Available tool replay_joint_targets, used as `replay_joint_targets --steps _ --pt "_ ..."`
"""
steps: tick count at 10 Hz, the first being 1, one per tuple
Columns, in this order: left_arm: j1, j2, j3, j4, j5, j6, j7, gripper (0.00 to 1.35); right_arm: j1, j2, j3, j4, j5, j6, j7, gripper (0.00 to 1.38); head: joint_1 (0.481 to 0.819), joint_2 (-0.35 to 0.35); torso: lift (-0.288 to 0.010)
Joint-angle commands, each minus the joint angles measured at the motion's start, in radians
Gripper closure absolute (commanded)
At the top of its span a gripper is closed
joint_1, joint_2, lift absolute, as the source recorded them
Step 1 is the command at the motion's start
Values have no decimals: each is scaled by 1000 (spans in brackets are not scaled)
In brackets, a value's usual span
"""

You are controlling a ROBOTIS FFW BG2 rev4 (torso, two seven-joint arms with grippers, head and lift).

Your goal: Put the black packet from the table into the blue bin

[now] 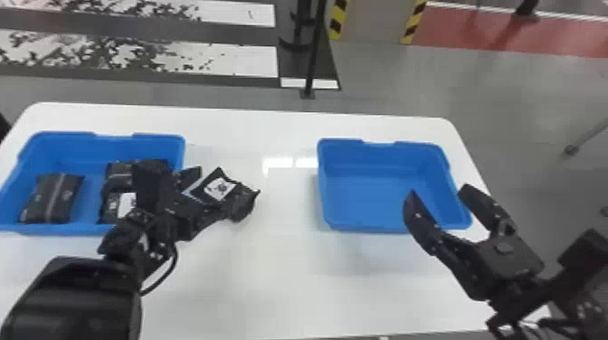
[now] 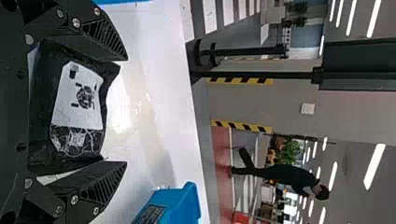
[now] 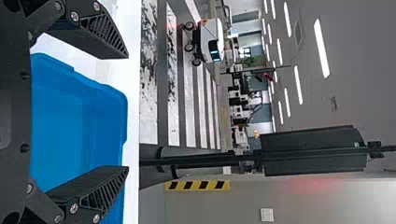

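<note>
In the head view, the black plastic packet (image 1: 230, 195), white printed label (image 1: 219, 187) upward, is seen left of the right-hand blue plastic bin (image 1: 389, 226), at the left gripper (image 1: 221, 193). The right gripper (image 1: 439, 191) is held by that bin. In the left wrist view, the packet's long axis is spanned by widely set fingers (image 2: 105, 39). In the right wrist view, the fingers (image 3: 105, 37) are spread wide.

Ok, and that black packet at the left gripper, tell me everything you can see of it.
The black packet looks like a soft, slightly shiny, creased pouch. It bears a white label with dark print and, beside that, a patterned patch. It lies between the left gripper's open fingers, in the area between the two bins; whether it rests on the table or touches both fingers, I can't tell.
</note>
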Motion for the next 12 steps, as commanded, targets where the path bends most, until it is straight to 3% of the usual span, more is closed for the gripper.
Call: replay_joint_targets --steps 1,5,6,7,8,9,11,12 --pt "-56 4 -51 65 -1 41 0 242 -5 0 0 4 -1 -1 0 173 695 -164 -110" --pt "-135 1 -63 178 -118 112 6 257 -2 -2 0 4 -5 -1 0 173 695 -199 -110" --pt "-152 3 -59 200 -132 131 5 476 -2 -2 0 4 -7 -3 0 173 695 -186 -110" --pt "-149 3 -51 200 -128 151 2 964 -2 -3 0 6 -9 -1 0 173 695 -176 -110" --pt "-142 1 -37 200 -136 154 -5 1230 -2 -3 0 6 -9 -3 0 173 695 -172 -110" --pt "-140 3 -27 200 -180 127 -23 1213 -2 -3 0 11 -21 -3 0 173 695 -165 -110" --pt "-132 11 -39 198 -180 65 -43 1213 0 -3 0 11 -23 -3 0 173 695 -156 -110" --pt "-117 20 -61 139 -164 82 -44 1213 0 -3 0 13 -25 -3 0 173 695 -158 -110"
